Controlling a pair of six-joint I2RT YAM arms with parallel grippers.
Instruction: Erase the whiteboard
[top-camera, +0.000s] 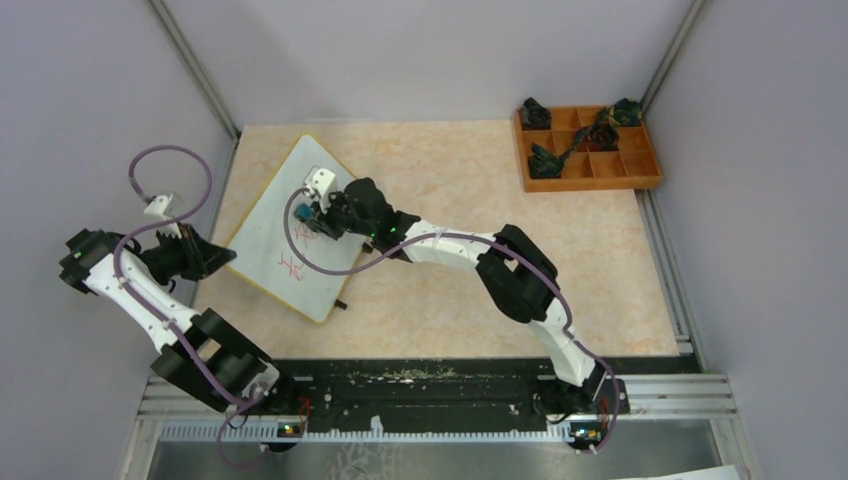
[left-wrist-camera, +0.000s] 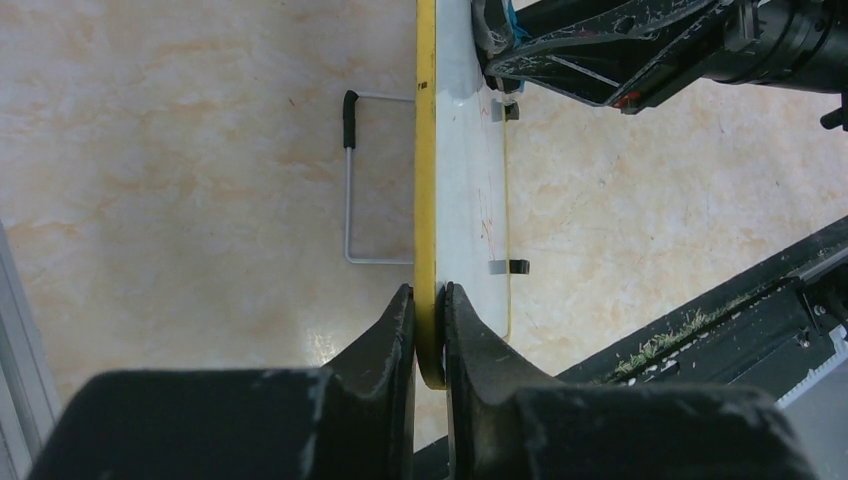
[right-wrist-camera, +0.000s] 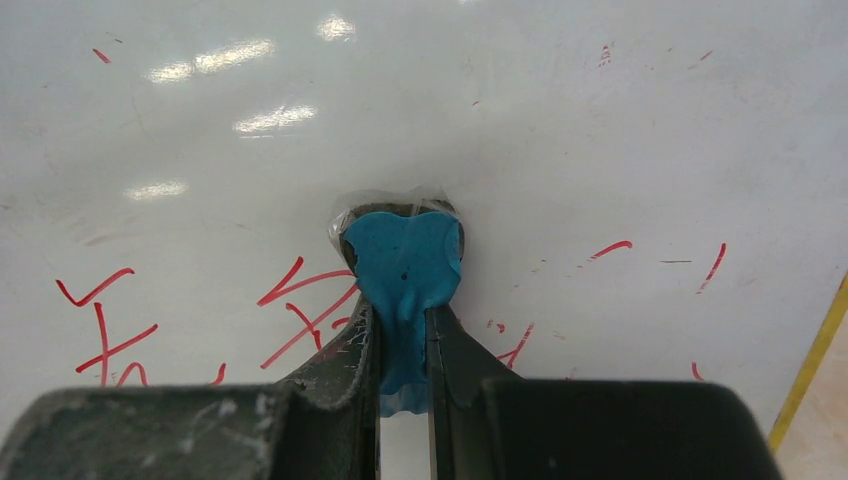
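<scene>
Pinched fast between the right jaws is a blue eraser wad (right-wrist-camera: 405, 270). Both fingers (right-wrist-camera: 340, 370) are closed onto its stem. Its rounded end is pressed against the whiteboard (right-wrist-camera: 450, 120), and a scrap of clear film shows at its far rim. Red handwriting (right-wrist-camera: 300, 300) runs across the board on both sides of the wad. It is thickest to the left, with short scattered strokes to the right. Past the wad the surface is mostly white, with faint red flecks and spots of glare. At the lower right of the right wrist view the board's thin yellow edge (right-wrist-camera: 810, 360) crosses, with the table (right-wrist-camera: 822, 455) beyond it.

Left jaws are closed on that yellow edge near a rounded corner, one finger on each face, so the board appears edge-on between them. A bent wire stand (left-wrist-camera: 350, 190) with a black sleeve sticks out from the board's back face over the table. Two small black feet (left-wrist-camera: 512, 266) show along the other long side.

From above, the whiteboard sits on the left part of the table, turned diagonally. The left arm (top-camera: 130, 290) meets its left edge. The right arm (top-camera: 480, 260) stretches across to its upper middle. The board is tipped up, not lying flat. An orange-brown compartment tray (top-camera: 600, 183) sits in the far right corner, well apart, holding several dark objects (top-camera: 545, 160).
</scene>
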